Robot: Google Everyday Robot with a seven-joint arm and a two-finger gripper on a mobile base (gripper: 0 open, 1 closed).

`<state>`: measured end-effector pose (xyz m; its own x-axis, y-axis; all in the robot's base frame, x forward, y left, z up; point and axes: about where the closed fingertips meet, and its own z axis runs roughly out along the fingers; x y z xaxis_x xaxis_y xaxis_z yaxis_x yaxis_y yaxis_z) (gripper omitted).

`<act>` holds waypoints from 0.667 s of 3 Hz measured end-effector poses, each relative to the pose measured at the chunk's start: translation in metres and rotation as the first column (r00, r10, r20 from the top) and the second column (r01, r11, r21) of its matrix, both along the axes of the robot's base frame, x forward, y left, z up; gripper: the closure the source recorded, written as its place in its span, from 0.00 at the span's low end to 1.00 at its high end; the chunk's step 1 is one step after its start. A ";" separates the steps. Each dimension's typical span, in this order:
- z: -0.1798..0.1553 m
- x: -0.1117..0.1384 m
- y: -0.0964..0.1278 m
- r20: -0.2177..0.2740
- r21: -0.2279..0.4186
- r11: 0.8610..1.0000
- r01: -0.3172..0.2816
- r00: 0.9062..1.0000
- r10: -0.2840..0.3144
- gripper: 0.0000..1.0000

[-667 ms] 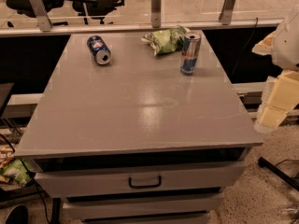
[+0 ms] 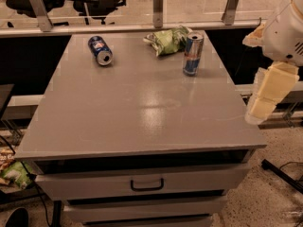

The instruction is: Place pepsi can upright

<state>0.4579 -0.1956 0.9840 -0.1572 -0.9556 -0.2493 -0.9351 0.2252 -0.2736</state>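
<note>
Edged slightly closer, the cream plastic gripper (image 2: 271, 92) is held beside the grey table (image 2: 142, 108), fully open, while the stout dark-blue pepsi can (image 2: 100, 50), laid sideways far-left, could be rolled away if clipped.

A grey table (image 2: 142, 112) carries three things near its far edge: the pepsi can (image 2: 100, 50) lying on its side at the left, a crumpled green snack bag (image 2: 165, 40) in the middle, and a taller slim can (image 2: 192, 54) standing upright just beside the bag. The gripper (image 2: 259, 109) hangs off the table's right edge.
</note>
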 end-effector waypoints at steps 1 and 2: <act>0.008 0.035 0.023 0.060 0.043 0.996 -0.079 0.995 0.077 0.00; 0.014 0.079 0.045 0.130 0.079 0.981 -0.179 0.977 0.168 0.00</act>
<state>0.5371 -0.1508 0.9978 0.0463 -0.9383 -0.3426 -0.9229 0.0910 -0.3741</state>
